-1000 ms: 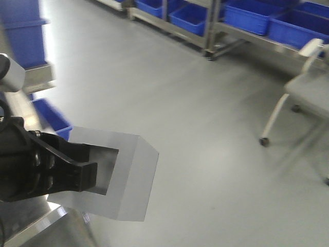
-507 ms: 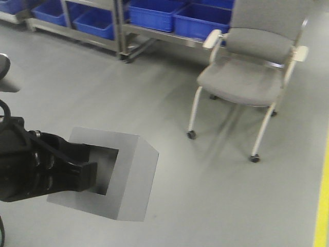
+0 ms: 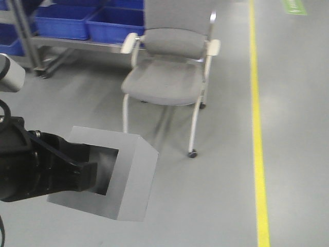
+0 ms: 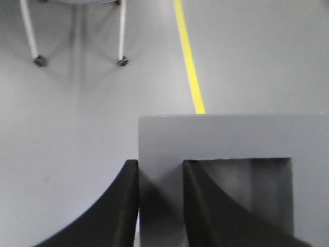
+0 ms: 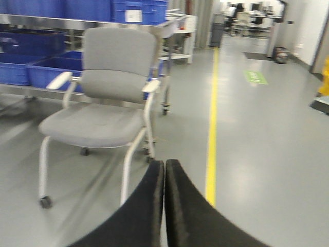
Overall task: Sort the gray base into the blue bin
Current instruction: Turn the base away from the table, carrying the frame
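Black left gripper clamps one wall of the matte gray rectangular block with a sunken recess, aloft over the floor as before; the gray padded chair has shifted from right to centre, a yellow floor line newly visible; left wrist: fingers straddle that wall; right wrist alone shows the black right gripper, fingers pressed together, empty.
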